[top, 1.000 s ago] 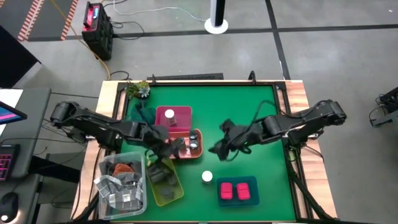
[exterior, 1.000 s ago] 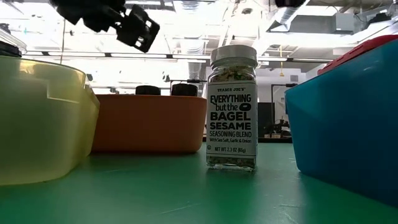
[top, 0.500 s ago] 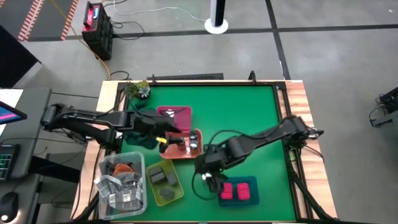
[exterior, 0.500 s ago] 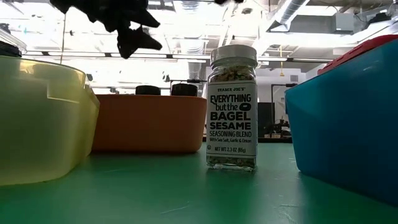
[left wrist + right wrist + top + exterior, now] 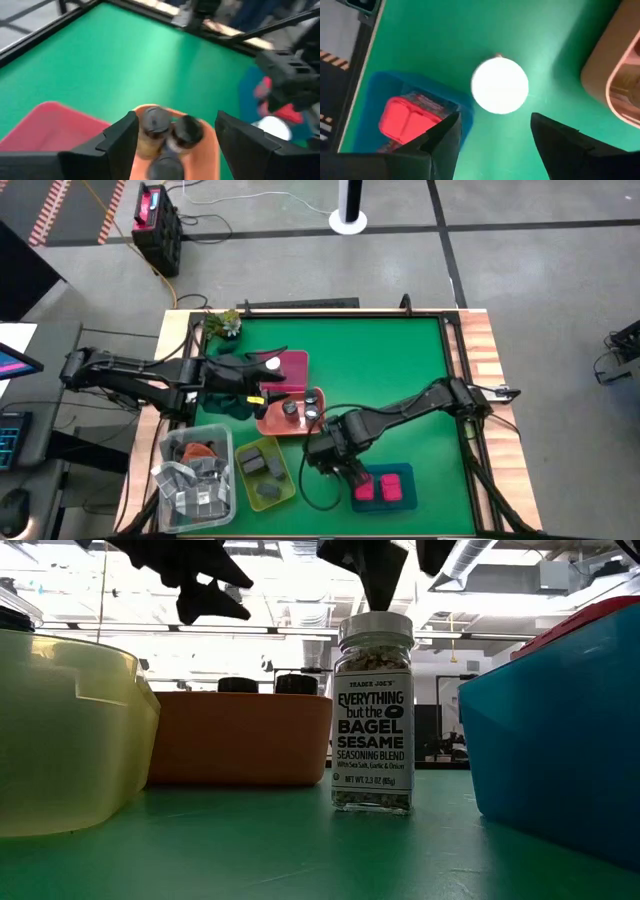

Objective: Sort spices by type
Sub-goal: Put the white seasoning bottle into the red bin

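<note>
Overhead, low and wrist views of a green counter [image 5: 400,370] during spice sorting. The white-capped jar [image 5: 373,712], labelled as a bagel sesame blend, stands upright on the bare counter between the orange tray [image 5: 238,737] and the blue tray [image 5: 560,730], touching neither. The right gripper [image 5: 492,135] hangs directly above this jar; its jaws stand apart, wider than the white cap [image 5: 500,86], and hold nothing. In the low view its dark fingers [image 5: 372,570] sit just above the cap, and contact cannot be told. The blue tray holds pink boxes [image 5: 380,487]. The left gripper [image 5: 175,145] is over the orange tray, its jaws wide and empty, with grey-lidded jars [image 5: 170,127] showing between the two fingers; in the overhead view these jars [image 5: 298,410] lie inside the orange tray. A pink tray [image 5: 290,367] lies just beside the orange tray, on its far side. The yellow-green tray [image 5: 265,473] near the front edge holds dark boxes [image 5: 258,464]. A clear bin [image 5: 195,475] of grey packets sits at the front left corner, and a small plant [image 5: 224,325] at the far left corner.
</note>
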Controlling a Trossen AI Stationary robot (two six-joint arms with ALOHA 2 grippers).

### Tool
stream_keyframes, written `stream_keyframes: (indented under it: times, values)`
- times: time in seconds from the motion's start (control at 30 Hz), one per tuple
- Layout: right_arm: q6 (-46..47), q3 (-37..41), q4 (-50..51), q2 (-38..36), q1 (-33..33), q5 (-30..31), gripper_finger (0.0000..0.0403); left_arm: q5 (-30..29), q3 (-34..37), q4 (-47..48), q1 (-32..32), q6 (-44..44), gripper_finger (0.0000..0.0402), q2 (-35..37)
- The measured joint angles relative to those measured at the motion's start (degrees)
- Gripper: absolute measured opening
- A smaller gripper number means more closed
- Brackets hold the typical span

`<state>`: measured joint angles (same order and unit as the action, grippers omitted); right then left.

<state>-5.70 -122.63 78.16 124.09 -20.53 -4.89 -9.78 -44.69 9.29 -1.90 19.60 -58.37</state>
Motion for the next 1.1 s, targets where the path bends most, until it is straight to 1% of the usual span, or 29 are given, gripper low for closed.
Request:
stream_keyframes:
  times: [0.17, 0.3, 0.43, 0.5, 0.6, 0.73, 0.8, 0.87, 0.93, 1.03, 1.1]
  values:
    - [-0.76, 0.11, -0.17, 0.05, 0.78, 0.17, 0.0266, -5.51, 0.00, 2.56, 0.23, 1.52, 0.0269, 0.00]
    - [0.67, 0.11, -0.17, 0.04, 1.02, -0.37, 0.0266, -5.89, 0.00, 2.94, 0.26, 3.51, 0.0277, -0.02]
    - [1.17, 0.11, -0.26, 0.04, 1.66, -3.55, 0.0276, -5.79, 0.00, 3.53, 0.03, 3.25, 0.0277, 0.00]
    - [1.11, 0.11, -1.29, 0.06, 1.97, -3.98, 0.0291, -5.79, 0.00, 3.67, 0.01, 3.21, 0.0277, 0.00]
    - [-0.65, 0.09, -3.45, 0.71, 2.37, -4.04, 0.0327, -5.67, 0.00, 4.66, -0.01, 4.10, 0.0277, 0.00]
    - [-7.49, 0.15, -3.97, 0.90, 1.43, -3.51, 0.0378, -4.72, 0.00, 6.37, -1.56, 5.87, 0.0277, 0.00]
    - [-11.40, 0.13, -4.55, 0.87, 0.48, -0.98, 0.0392, -4.66, 0.00, 6.63, -3.05, 5.22, 0.0277, -0.21]
    - [-14.48, 0.13, -5.30, 0.90, -0.21, 0.66, 0.0396, -5.68, -0.04, 6.78, -4.31, 3.88, 0.0277, -0.55]
    - [-16.52, 0.81, -7.34, 0.83, -0.21, 1.06, 0.0391, -8.09, -0.04, 7.17, -5.36, 3.42, 0.0277, -0.79]
    - [-17.71, 3.00, -8.88, 0.85, 0.07, 1.38, 0.0374, -11.59, -0.04, 8.19, -5.91, 3.45, 0.0277, -0.87]
    - [-17.72, 4.82, -9.55, 0.94, 0.49, 1.75, 0.0361, -12.00, -0.04, 8.53, -5.89, 3.43, 0.0277, -0.87]
